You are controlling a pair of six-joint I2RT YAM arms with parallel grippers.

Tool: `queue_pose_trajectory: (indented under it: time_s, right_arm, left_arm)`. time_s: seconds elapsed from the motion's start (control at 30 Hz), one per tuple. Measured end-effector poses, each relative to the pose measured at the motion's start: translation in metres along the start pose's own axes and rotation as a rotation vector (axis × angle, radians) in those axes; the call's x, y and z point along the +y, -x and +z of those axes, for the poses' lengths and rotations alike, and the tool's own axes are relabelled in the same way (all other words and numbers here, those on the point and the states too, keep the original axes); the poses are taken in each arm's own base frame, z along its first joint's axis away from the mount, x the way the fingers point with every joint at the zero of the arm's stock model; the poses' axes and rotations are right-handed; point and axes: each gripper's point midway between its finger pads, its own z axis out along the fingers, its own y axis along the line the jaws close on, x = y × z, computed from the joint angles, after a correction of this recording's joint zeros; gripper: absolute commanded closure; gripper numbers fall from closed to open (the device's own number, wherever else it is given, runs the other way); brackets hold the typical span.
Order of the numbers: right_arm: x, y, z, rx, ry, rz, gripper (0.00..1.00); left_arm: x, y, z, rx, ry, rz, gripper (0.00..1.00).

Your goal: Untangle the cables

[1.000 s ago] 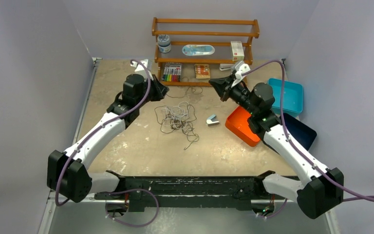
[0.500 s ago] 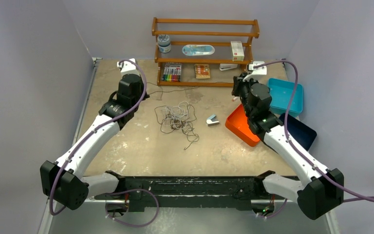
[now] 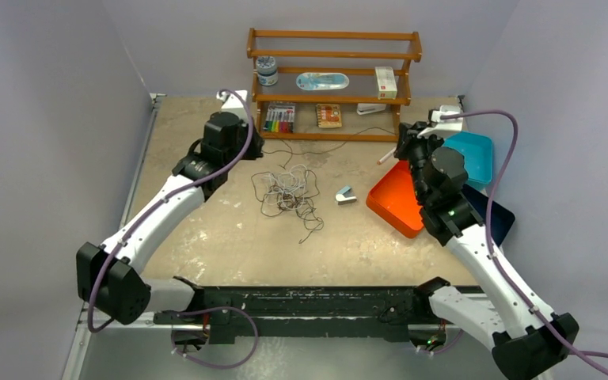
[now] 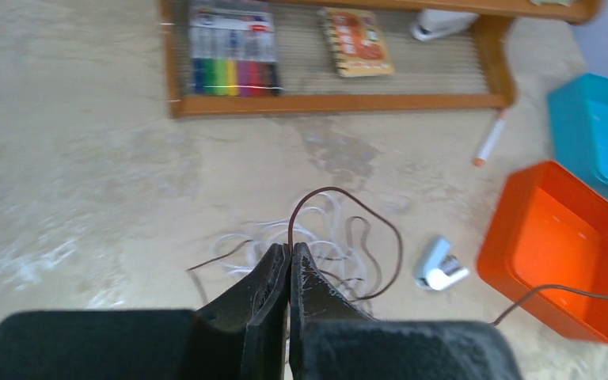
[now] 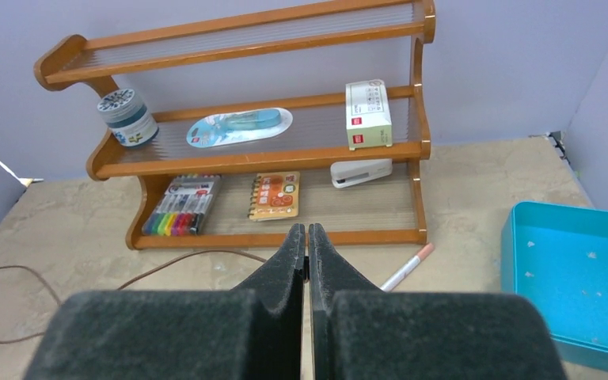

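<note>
A tangle of thin white and dark cables (image 3: 286, 190) lies on the table in front of the shelf; it also shows in the left wrist view (image 4: 328, 237). My left gripper (image 3: 255, 147) is shut on a dark brown cable (image 4: 386, 237), which loops up out of the closed fingertips (image 4: 290, 248) and falls back into the tangle. The same dark cable runs along the shelf's foot toward my right gripper (image 3: 400, 149). In the right wrist view the cable (image 5: 166, 264) reaches the closed jaws of my right gripper (image 5: 307, 229), which pinch something dark.
A wooden shelf (image 3: 332, 99) with markers, a notebook and boxes stands at the back. An orange tray (image 3: 396, 202), a blue tray (image 3: 475, 154) and a dark lid (image 3: 497, 212) sit at the right. A white pen (image 3: 385, 157) and a small white-blue clip (image 3: 346, 195) lie nearby.
My right gripper has drawn back to the right, away from the middle, stretching the dark cable out. My left gripper swung left, then came back toward the shelf's left end.
</note>
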Motion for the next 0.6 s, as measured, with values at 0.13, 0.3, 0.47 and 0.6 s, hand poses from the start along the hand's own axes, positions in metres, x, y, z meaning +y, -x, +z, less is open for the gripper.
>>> queue_pose_trajectory:
  time_s: [0.13,0.3,0.47,0.6]
  right_arm:
    - [-0.001,0.003,-0.007,0.014,0.005,-0.005,1.0]
    - [-0.007,-0.008,-0.011,0.067,-0.014,-0.026,1.0]
    - [-0.027,-0.027,-0.017,0.139,-0.112,-0.045,1.0]
    - [-0.063,-0.031,-0.02,0.157,-0.231,-0.025,1.0]
  left_arm:
    - [-0.052,-0.007,0.009,0.041,-0.15,0.031,1.0]
    - [-0.151,-0.021,0.014,0.07,-0.396,0.073,1.0]
    - [-0.223,-0.051,0.019,0.111,-0.565,0.086,1.0]
    - [-0.268,-0.076,0.03,0.147,-0.643,0.094,1.0]
